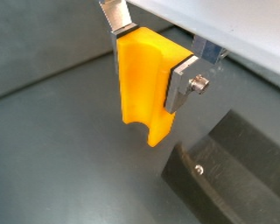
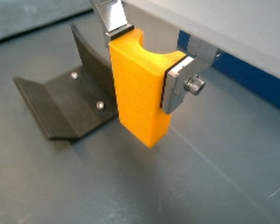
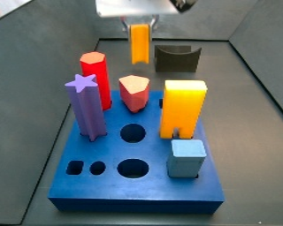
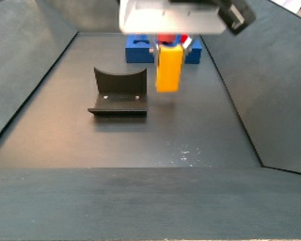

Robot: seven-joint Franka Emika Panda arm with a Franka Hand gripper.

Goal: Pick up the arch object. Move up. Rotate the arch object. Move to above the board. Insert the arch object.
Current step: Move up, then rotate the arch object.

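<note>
My gripper (image 1: 150, 51) is clamped on the arch (image 1: 145, 83), one silver finger (image 1: 180, 85) pressed flat on each side of its upper part; the same grip shows in both wrist views. The arch hangs upright in the air, clear of the dark floor (image 4: 128, 141), with a rounded groove running down its length. In a side view it hangs just beside the fixture (image 4: 119, 91), with the board (image 4: 147, 48) behind it. In a side view the board (image 3: 109, 185) carries a red prism (image 3: 95, 78), a purple star post (image 3: 85, 106), a pink block (image 3: 134, 92), a big yellow block (image 3: 184, 108) and a grey-blue cube (image 3: 187, 159), with several holes open.
</note>
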